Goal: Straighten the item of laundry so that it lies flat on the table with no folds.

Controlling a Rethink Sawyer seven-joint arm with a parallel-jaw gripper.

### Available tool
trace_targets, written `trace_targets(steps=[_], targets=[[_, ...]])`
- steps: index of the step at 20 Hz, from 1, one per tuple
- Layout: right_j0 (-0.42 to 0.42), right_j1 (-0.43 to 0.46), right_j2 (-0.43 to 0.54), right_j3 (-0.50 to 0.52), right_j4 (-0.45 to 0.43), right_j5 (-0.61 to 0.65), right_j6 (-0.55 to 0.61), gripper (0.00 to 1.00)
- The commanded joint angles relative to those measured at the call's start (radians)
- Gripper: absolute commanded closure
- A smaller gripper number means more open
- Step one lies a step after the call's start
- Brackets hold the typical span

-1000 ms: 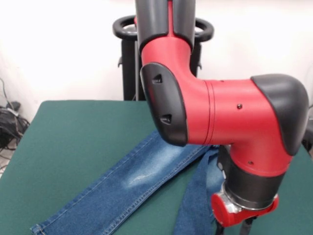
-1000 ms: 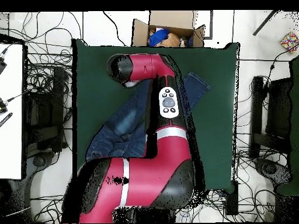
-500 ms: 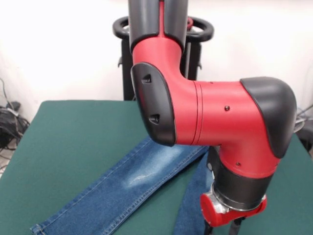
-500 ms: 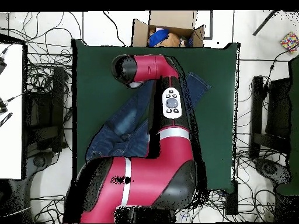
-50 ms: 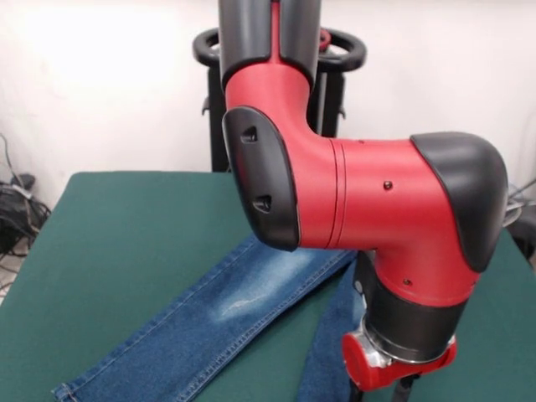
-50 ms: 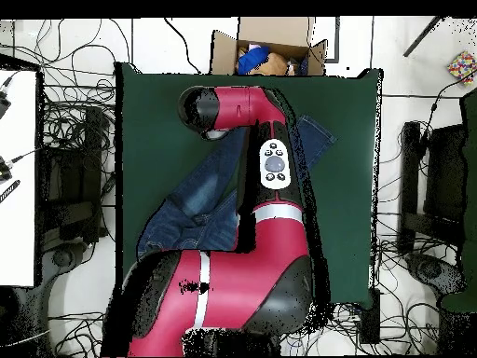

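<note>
The gripper (image 5: 402,390) hangs low over the jeans (image 5: 209,322) on the table (image 5: 117,243).

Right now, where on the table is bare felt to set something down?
The table is bare along the overhead picture's left edge, above the jeans, and in a wide strip down its right side past the leg hem. The middle is crowded: the arm hangs over the jeans there.

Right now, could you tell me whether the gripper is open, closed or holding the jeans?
Gripper: only the finger bases show at the bottom edge of the front view, over the jeans; its state cannot be told.
</note>
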Motion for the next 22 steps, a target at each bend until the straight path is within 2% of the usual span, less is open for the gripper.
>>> trace_targets(steps=[1, 9, 22], targets=[[-0.027, 0.048, -0.017, 0.031, 0.03, -0.026, 0.23, 0.0], [-0.05, 0.069, -0.009, 0.009, 0.022, -0.028, 0.195, 0.0], [-0.054, 0.071, -0.002, 0.1, 0.024, -0.139, 0.231, 0.0]])
